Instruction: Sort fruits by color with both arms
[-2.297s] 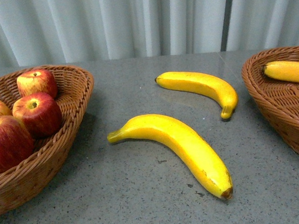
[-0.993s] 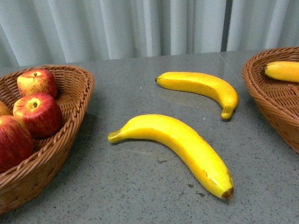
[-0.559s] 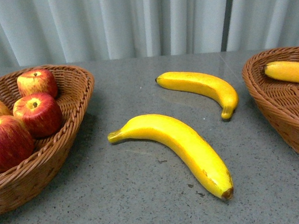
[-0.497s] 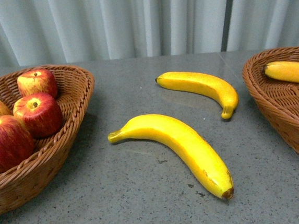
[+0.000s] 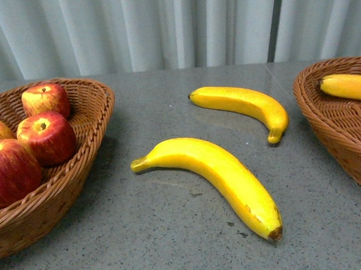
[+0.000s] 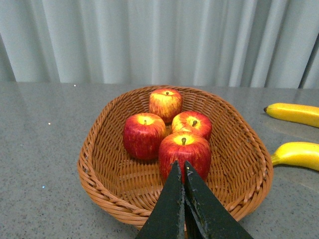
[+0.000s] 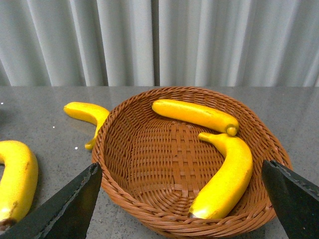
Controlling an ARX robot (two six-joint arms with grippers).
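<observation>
Several red apples [image 5: 45, 137] lie in the left wicker basket [image 5: 96, 111]. Two bananas lie on the grey table, one near [image 5: 215, 173] and one farther back [image 5: 244, 104]. In the right basket [image 5: 332, 128] a third banana [image 5: 350, 86] shows. Neither arm appears in the front view. My left gripper [image 6: 180, 169] is shut and empty, hovering over the near rim of the apple basket [image 6: 109, 199], just short of the nearest apple [image 6: 184, 152]. My right gripper [image 7: 180, 166] is open wide above the banana basket [image 7: 124, 194], which holds two bananas [image 7: 227, 174].
White curtains hang behind the table. In the right wrist view the two loose bananas [image 7: 17, 179] [image 7: 87, 112] lie on the table beside the basket. Grey tabletop [image 5: 177, 236] stretches between the two baskets.
</observation>
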